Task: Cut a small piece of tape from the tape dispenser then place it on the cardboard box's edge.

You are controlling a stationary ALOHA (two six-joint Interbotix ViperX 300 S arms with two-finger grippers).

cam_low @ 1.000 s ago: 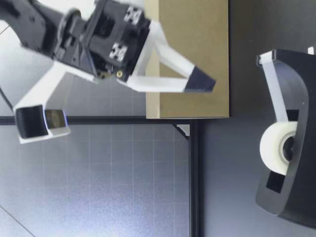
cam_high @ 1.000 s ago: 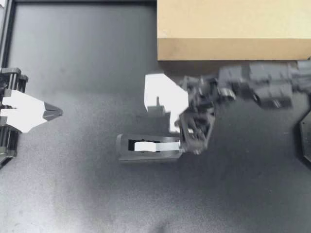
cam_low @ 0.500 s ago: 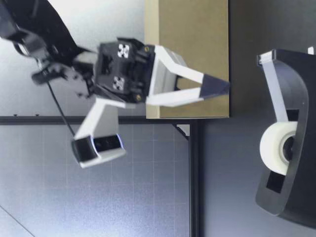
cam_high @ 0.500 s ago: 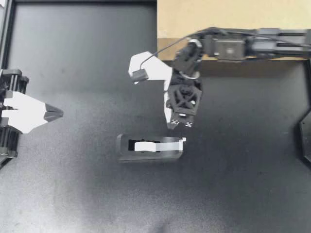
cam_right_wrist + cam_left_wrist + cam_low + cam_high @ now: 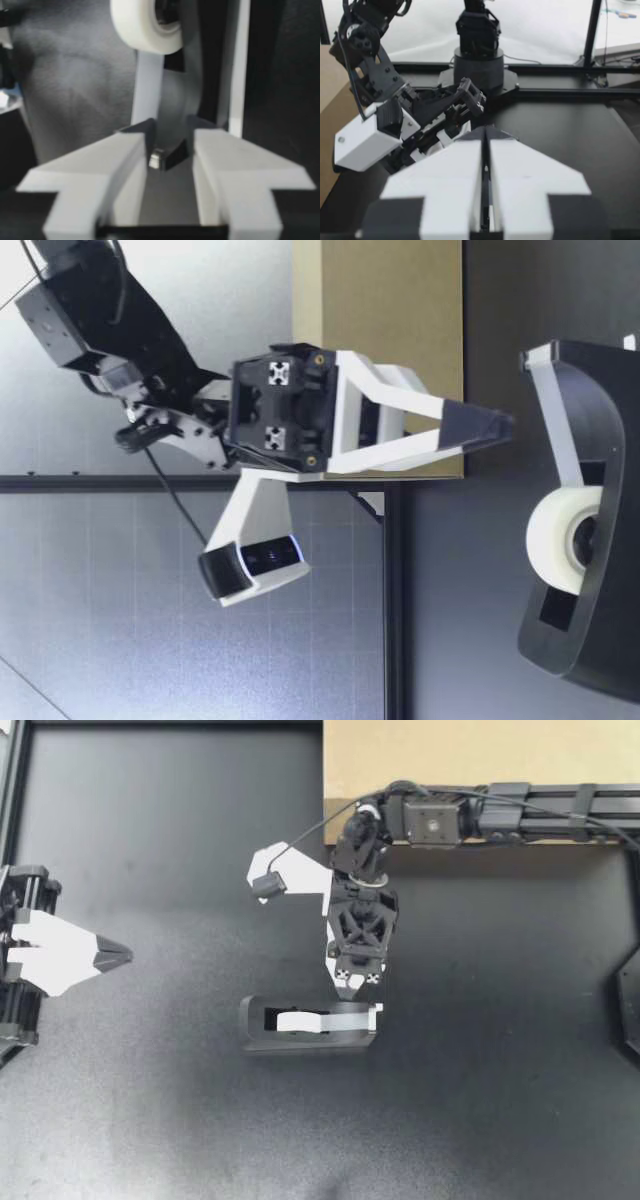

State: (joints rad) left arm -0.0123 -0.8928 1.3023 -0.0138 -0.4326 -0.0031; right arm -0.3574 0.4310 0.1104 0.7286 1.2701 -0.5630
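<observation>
Swung round beside the cardboard box (image 5: 480,770), my right jaws now point, parted, at the tape dispenser (image 5: 310,1025) on the counter (image 5: 150,1100); my left jaws sit clenched, well apart. Closing beside the tape strip (image 5: 146,85) could miss it or tip the dispenser.

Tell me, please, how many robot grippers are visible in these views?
2. My left gripper sits shut at the left side of the table; my right gripper is open, close to the cutter end of the tape dispenser. None seems hidden.

Matt black plastic tape dispenser (image 5: 306,1039)
</observation>
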